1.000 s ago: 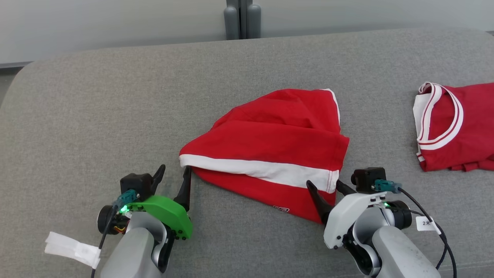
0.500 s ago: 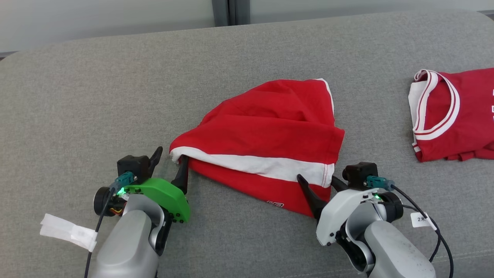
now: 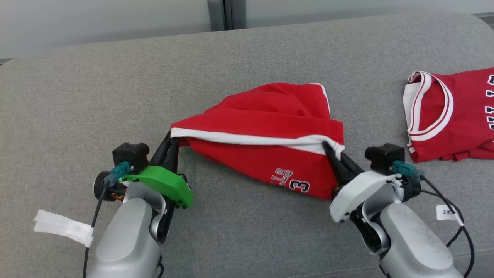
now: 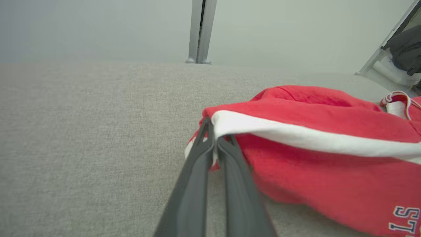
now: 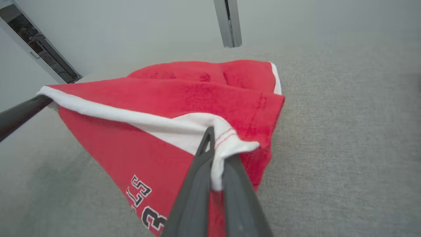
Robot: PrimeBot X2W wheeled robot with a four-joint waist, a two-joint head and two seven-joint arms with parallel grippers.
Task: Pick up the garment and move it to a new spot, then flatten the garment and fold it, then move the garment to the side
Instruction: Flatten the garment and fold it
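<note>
Left wrist view has the left gripper [image 4: 216,132] with its two dark fingers pressed together on the left end of the white band of the red garment [image 4: 315,171], the cloth pinched between the tips. Right wrist view has the right gripper [image 5: 215,144] clamped likewise on the band's other end, with a fold of white hem bunched between its fingers and spilling over one of them.

Between the two grips the band runs as a nearly straight edge, raised off the surface. The front panel hangs down from it, with dark-outlined white lettering and a 3 near its lower edge. The rest of the garment lies heaped behind the band on the grey upholstered surface [image 3: 77,96]. From the head view I cannot tell how much of the lower panel touches that surface.

Well apart to the robot's right, a second red garment [image 3: 451,112] with a white striped neckline lies flat on the same surface. A white tag [image 3: 63,228] hangs off the left forearm and a small label [image 3: 447,211] off the right arm's cable. Behind the surface is a pale wall with a grey post [image 3: 225,14].
</note>
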